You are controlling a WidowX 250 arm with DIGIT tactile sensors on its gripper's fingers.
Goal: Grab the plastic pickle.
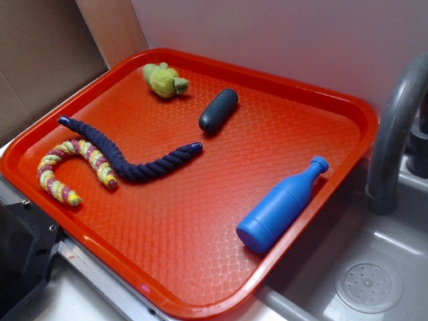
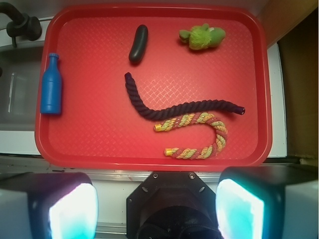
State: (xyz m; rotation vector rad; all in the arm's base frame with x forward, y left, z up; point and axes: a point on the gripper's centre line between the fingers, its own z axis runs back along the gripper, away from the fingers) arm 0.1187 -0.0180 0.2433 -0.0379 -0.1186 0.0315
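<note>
Right at the bottom of my wrist view my claw (image 2: 157, 206) hangs wide apart, one pale glowing finger (image 2: 70, 211) on one side and the other at the far side, nothing between them, well short of the red tray (image 2: 149, 162). Nearest on the tray, just past its near rim, lies the yellow-and-pink braided rope (image 2: 202, 137), curled in a hook. Right behind it, touching or nearly so along its upper strand, the dark purple rope (image 2: 172, 108) snakes across the middle in a long wave. Off toward the sink side lies the blue bottle (image 2: 51, 84), on its side close to the tray's edge, cap pointing away from me. Further on, there's my target: the plastic pickle (image 2: 138, 44), dark grey-green and smooth, lying flat on the tray floor just beyond the far tip of the purple rope, apart from it, tilted slightly off the tray's short axis. In the exterior view the plastic pickle (image 1: 219, 110) sits alone in open tray, between the blue bottle (image 1: 281, 207) and the fuzzy green plush toy (image 1: 164, 80). That plush toy rests near the far rim. Beyond the tray's side, a grey faucet (image 1: 394, 134) curves over the sink (image 1: 368, 284).
</note>
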